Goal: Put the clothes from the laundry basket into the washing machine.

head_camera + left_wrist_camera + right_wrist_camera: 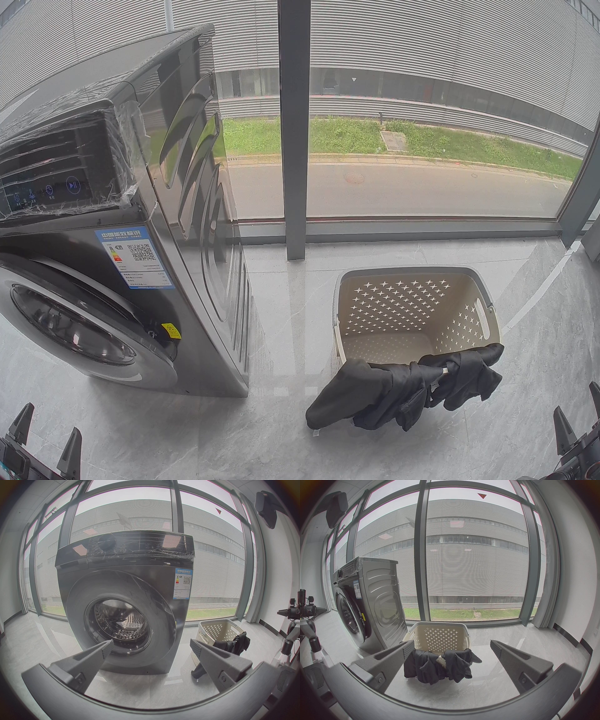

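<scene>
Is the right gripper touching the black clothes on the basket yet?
Apart. The head view shows bare floor between the right gripper and the clothes draped over the basket's near rim.

Washing machine [187, 206] glossy grey metal; laundry basket [400, 300] matt perforated plastic; clothes [387, 387] black cloth.

Black clothes [400, 387], star-punched cream laundry basket [406, 300]

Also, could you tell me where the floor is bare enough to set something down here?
Bare floor lies between the washing machine and the laundry basket, between the basket and the window, and to the basket's right. It is crowded at the basket's near rim, where black clothes drape over and outside it.
</scene>
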Robot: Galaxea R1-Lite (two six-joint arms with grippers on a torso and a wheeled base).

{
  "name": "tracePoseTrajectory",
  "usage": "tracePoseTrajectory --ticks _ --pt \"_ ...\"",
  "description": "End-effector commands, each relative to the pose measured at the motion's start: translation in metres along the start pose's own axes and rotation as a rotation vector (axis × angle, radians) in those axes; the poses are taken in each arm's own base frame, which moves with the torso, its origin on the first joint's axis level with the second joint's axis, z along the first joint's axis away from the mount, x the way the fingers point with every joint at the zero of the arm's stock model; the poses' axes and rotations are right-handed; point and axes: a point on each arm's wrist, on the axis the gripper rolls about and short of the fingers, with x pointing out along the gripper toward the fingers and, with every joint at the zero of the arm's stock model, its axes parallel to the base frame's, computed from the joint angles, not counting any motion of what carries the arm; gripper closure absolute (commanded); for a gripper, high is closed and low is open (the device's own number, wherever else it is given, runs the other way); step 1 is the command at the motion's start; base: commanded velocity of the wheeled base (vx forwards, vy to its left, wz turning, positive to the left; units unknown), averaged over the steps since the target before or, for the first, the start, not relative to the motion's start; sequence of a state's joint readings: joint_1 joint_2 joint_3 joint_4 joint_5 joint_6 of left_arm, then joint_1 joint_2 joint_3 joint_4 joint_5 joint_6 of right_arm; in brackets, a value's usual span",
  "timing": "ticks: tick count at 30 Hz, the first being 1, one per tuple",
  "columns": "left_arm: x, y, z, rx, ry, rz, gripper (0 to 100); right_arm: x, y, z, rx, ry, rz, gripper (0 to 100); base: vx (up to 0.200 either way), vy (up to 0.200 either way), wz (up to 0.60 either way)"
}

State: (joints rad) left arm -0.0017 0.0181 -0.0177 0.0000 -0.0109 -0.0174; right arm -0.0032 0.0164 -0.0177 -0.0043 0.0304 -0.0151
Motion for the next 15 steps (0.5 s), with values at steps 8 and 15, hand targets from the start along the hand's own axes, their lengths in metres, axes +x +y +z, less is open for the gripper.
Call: tracePoseTrajectory --ticks 8,15 --pt "0.0 0.0001 -0.0053 -0.001 0.001 0.0 0 0.0012 0.0 -0.0049 0.0 0.016 0.001 0 0.0 -0.2 0.0" --pt "0.0 0.0001 -0.0053 -0.001 0.001 0.0 0 0.0012 0.0 -0.0049 0.0 0.016 0.001 0 0.0 -0.2 0.0"
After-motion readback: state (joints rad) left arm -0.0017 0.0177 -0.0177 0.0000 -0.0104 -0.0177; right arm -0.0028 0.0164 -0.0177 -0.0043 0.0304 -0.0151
